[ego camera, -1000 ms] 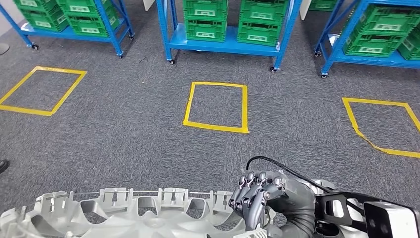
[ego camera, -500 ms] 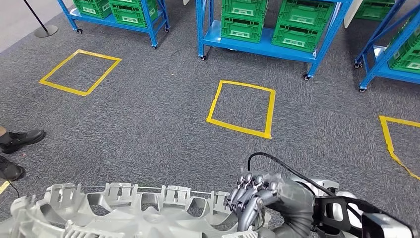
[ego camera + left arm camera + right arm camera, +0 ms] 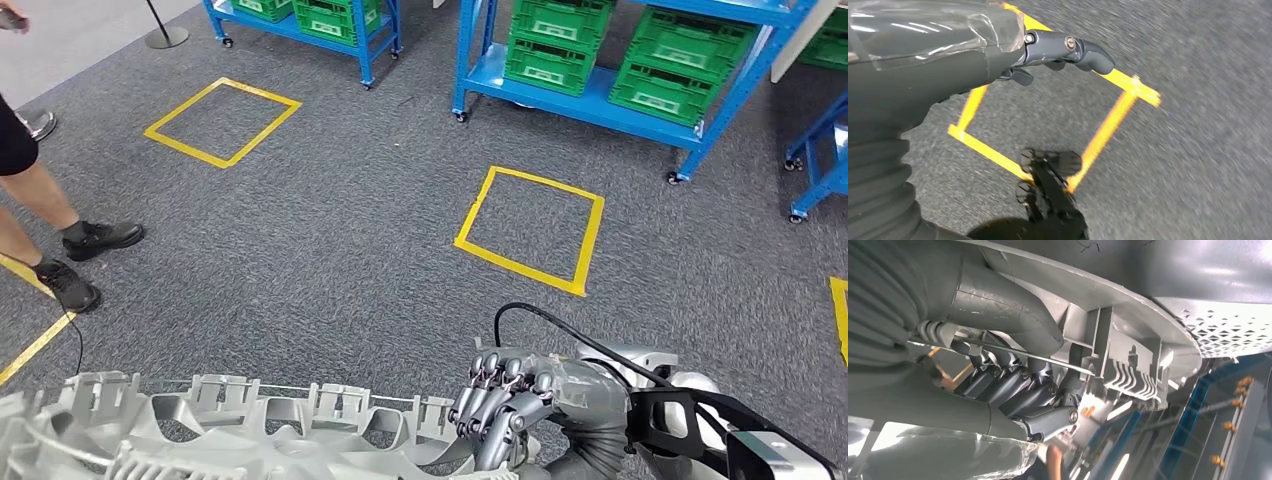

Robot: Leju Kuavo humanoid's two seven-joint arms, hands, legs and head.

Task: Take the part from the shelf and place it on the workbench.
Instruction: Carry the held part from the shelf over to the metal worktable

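Note:
A large grey round plastic part with a slotted, ribbed rim lies across the bottom of the head view, carried above the carpet. My right hand grips its rim at the right end, fingers curled over the edge. In the right wrist view those fingers wrap under the part, with the thumb on the other face. My left hand hangs over the floor with its fingers stretched out and nothing in them.
Blue wheeled shelves with green crates stand ahead, and another shelf at the far left. Yellow tape squares mark the grey carpet. A person's legs stand at the left edge near a stanchion base.
The camera has turned left, so shelves and tape squares slid right and a person's legs came into view. The part and my right hand keep their place in the picture.

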